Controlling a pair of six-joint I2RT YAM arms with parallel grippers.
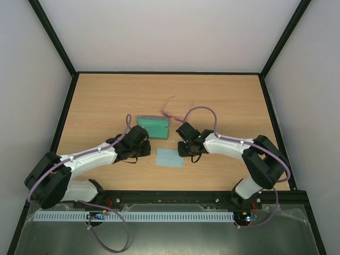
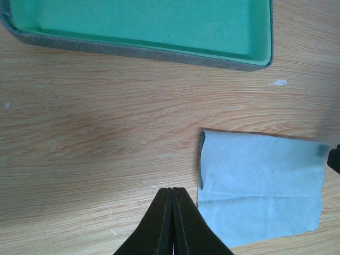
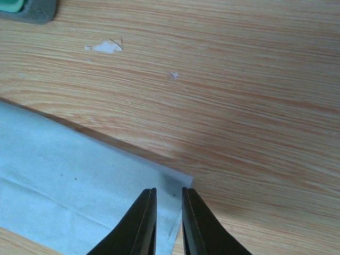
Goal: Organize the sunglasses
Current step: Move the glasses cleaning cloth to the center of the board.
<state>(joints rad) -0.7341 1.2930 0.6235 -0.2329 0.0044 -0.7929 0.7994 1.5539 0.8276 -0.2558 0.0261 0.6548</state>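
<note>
Sunglasses [image 1: 167, 109] lie at 1 o'clock of the case [image 1: 153, 126]; left gripper [image 2: 172, 190] together, right gripper [image 3: 169, 191] narrowly apart, should pinch the cloth [image 3: 64, 180] corner low.

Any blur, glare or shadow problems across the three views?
Top external: even light, no glare, but the sunglasses barely resolve. Left wrist: sharp, faint shadow on the table. Right wrist: wood grain crisp, right tool slightly soft, dark shadow at the cloth corner.

Overhead looks down; both close wrist views share cloth [image 2: 260, 186].
</note>
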